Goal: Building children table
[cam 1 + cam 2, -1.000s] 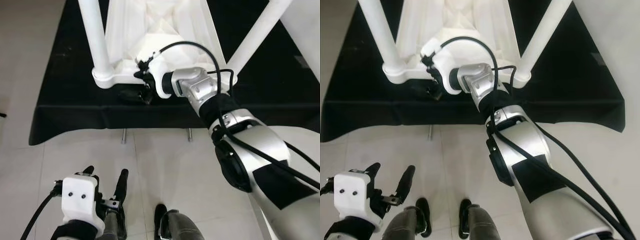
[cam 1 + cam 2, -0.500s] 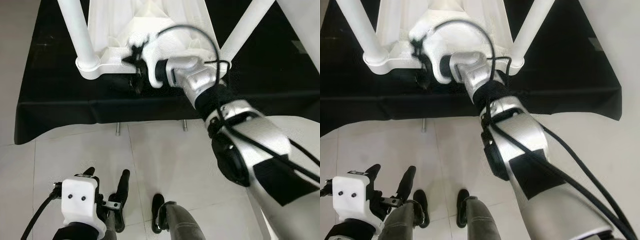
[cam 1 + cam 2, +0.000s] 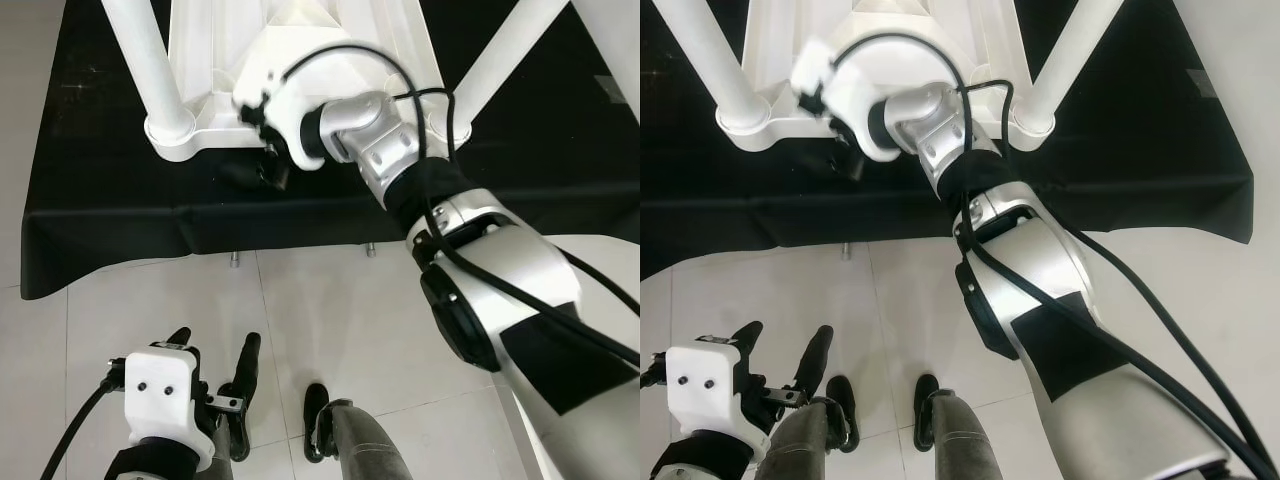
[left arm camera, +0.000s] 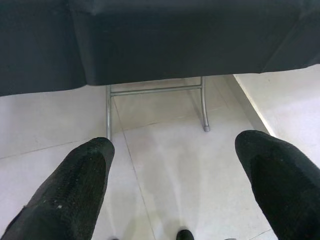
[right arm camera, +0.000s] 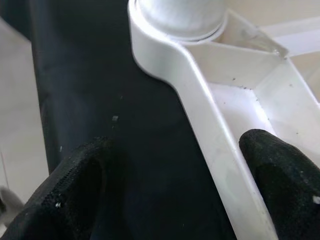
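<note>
A white children's table (image 3: 205, 140) lies upside down on a black-covered table (image 3: 90, 210), its round legs (image 3: 135, 60) pointing up. My right gripper (image 3: 268, 172) is at the near rim of the white table, close to the left leg socket (image 5: 180, 15). It is open, and the rim (image 5: 210, 145) runs between its fingers: one finger (image 5: 75, 185) is over the black cloth, the other (image 5: 280, 170) over the ribbed underside. My left gripper (image 3: 213, 350) hangs open low by my side, above the floor (image 4: 170, 175).
The black cloth hangs over the table's front edge (image 3: 300, 220), with thin metal table legs (image 4: 107, 110) below it. My feet (image 3: 315, 435) stand on pale floor tiles just in front. A second white leg (image 3: 500, 60) slants up on the right.
The view has shifted only slightly, so the camera barely moved. My right gripper stays at the near rim of the white table. The left arm has not moved.
</note>
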`<state>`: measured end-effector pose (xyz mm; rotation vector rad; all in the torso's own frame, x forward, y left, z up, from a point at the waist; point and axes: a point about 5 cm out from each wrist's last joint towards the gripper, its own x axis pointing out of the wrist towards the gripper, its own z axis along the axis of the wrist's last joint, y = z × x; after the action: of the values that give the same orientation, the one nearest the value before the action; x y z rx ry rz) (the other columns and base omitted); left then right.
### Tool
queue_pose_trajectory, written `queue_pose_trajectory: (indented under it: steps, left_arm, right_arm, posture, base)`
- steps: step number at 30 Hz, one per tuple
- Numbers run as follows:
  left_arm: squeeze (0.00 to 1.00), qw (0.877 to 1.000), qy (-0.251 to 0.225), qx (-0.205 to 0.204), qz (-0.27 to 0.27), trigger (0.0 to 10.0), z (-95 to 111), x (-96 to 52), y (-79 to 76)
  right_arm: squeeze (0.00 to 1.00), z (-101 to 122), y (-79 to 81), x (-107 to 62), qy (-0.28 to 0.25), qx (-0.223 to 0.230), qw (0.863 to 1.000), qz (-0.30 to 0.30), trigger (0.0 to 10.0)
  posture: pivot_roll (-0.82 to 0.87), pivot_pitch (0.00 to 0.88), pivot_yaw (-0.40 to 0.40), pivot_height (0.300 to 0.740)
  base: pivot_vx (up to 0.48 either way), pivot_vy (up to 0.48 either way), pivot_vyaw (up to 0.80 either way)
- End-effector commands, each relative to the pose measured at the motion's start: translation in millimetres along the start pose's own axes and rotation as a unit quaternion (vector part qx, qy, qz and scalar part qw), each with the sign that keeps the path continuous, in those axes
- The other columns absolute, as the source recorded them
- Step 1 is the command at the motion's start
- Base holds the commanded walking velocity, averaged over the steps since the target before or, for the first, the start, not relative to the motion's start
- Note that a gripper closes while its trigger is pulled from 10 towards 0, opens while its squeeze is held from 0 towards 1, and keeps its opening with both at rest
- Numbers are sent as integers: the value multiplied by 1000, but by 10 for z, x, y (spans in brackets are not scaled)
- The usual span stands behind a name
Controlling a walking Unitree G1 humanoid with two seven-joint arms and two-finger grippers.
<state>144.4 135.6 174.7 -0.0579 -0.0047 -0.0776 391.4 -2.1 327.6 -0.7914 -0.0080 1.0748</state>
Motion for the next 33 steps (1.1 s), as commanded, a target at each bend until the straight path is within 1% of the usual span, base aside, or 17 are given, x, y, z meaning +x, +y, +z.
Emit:
queue_pose_trajectory:
  steps: [1, 2, 5, 7, 8, 9, 11, 19, 22, 24, 25, 26, 27, 28, 30, 31, 33]
  left_arm:
    - [0, 1000, 19, -7, 1, 10000, -64, -20, -16]
    - [0, 1000, 19, -7, 1, 10000, -64, -20, -16]
    - [0, 1000, 18, -7, 1, 10000, -68, -9, -22]
    - [0, 1000, 18, -8, 1, 10000, -69, -5, -24]
    - [0, 1000, 17, -8, 1, 10000, -69, -3, -25]
    - [0, 1000, 17, -8, 1, 10000, -68, 0, -28]
    - [0, 1000, 16, -8, 2, 10000, -67, 2, -31]
    - [0, 1000, 14, -8, 3, 10000, -68, 19, -28]
    - [0, 1000, 13, -8, 4, 10000, -69, 27, -22]
    - [0, 1000, 12, -7, 4, 10000, -70, 34, -15]
    - [0, 1000, 12, -7, 4, 10000, -70, 34, -15]
    - [0, 1000, 12, -7, 4, 10000, -71, 37, -13]
    - [0, 1000, 12, -7, 4, 10000, -71, 39, -12]
    - [0, 1000, 12, -7, 4, 10000, -71, 39, -12]
    - [0, 1000, 11, -7, 5, 10000, -70, 43, -9]
    - [0, 1000, 11, -7, 5, 10000, -70, 43, -9]
    - [0, 1000, 10, -6, 5, 10000, -69, 44, -5]
  right_arm:
    - [0, -129, 110, 65, 48, -5, 998, 41, 10000]
    - [0, -129, 110, 65, 48, -5, 998, 41, 10000]
    - [0, -183, 148, 82, 80, -5, 995, 56, 10000]
    - [0, -185, 158, 85, 82, -6, 995, 63, 10000]
    - [0, -165, 173, 90, 74, -8, 994, 75, 4275]
    - [0, -142, 191, 95, 65, -9, 994, 90, 0]
    - [0, -117, 212, 101, 56, -10, 993, 105, 0]
    - [0, -133, 228, 130, 62, -20, 994, 93, 0]
    - [0, -111, 219, 138, 54, -22, 995, 82, 0]
    - [0, -47, 211, 147, 30, -30, 997, 71, 0]
    - [0, -47, 211, 147, 30, -30, 997, 71, 0]
    - [0, -13, 206, 152, 16, -38, 997, 64, 0]
    - [0, 28, 207, 163, 0, -57, 997, 52, 0]
    - [0, 28, 207, 163, 0, -57, 997, 52, 0]
    - [0, 94, 223, 183, -31, -80, 996, 38, 0]
    - [0, 94, 223, 183, -31, -80, 996, 38, 0]
    - [0, 205, 276, 220, -80, -113, 990, 23, 0]
  posture:
    - [70, 377, -185, 740]
    - [70, 377, -185, 740]
    - [64, 368, -193, 740]
    - [64, 368, -193, 740]
    - [63, 369, -194, 740]
    - [60, 368, -197, 740]
    - [60, 368, -197, 740]
    - [57, 366, -198, 740]
    - [55, 365, -198, 740]
    - [52, 362, -197, 740]
    - [52, 362, -197, 740]
    - [51, 362, -197, 740]
    - [51, 360, -197, 740]
    - [51, 360, -197, 740]
    - [51, 359, -197, 740]
    - [51, 359, -197, 740]
    - [52, 358, -194, 740]
  base:
    - [0, 0, 0]
    - [0, 0, 0]
    - [0, 0, 0]
    - [0, 0, 0]
    - [0, 0, 0]
    - [0, 0, 0]
    - [0, 0, 0]
    - [0, 0, 0]
    - [0, 0, 0]
    - [0, 0, 0]
    - [0, 0, 0]
    - [0, 0, 0]
    - [0, 0, 0]
    - [0, 0, 0]
    - [0, 0, 0]
    - [0, 0, 0]
    - [0, 0, 0]
